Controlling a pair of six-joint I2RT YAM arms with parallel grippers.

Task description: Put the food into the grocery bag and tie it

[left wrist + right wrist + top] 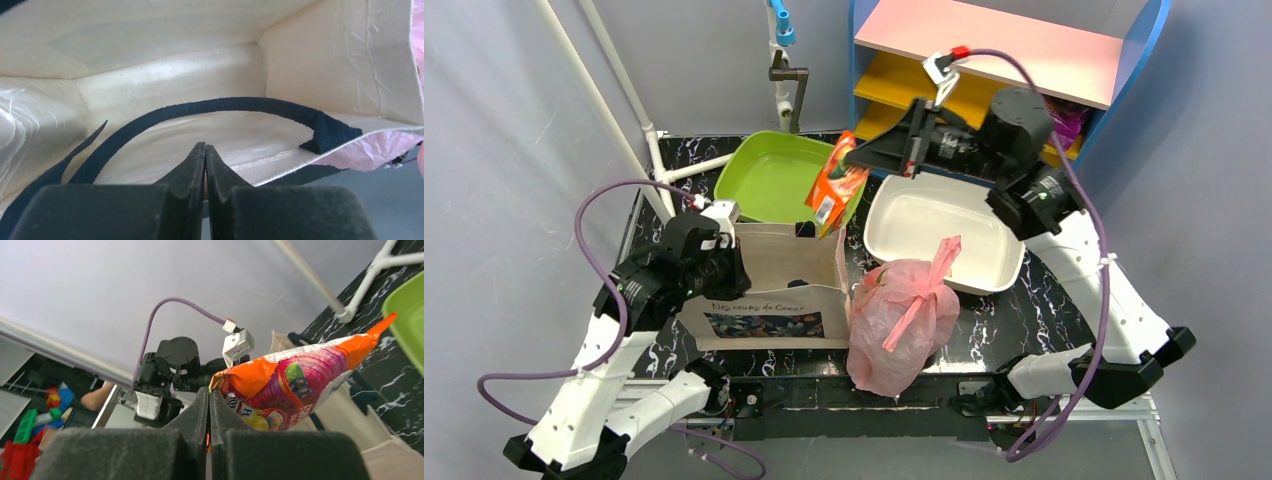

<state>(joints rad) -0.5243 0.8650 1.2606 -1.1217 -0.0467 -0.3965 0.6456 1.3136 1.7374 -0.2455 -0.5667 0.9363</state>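
The pink grocery bag [894, 320] stands bulging at the table's front centre, its handles knotted on top; a strip of it shows in the left wrist view [360, 152]. The pear, eggplant and green vegetable are not in view. My right gripper [849, 160] is shut on the top edge of an orange snack packet [832, 190], which hangs over the open beige canvas tote [764, 300]; the right wrist view shows the gripper [208, 392] and packet [295, 385]. My left gripper [729, 262] is shut [205, 147] on nothing, over the tote's opening.
A green tub [769, 175] and a white tray [924, 220] stand behind the bags. A blue shelf unit [1004, 40] is at the back right, and a white pipe frame [614, 100] at the back left. The tote's navy strap [210, 106] hangs inside it.
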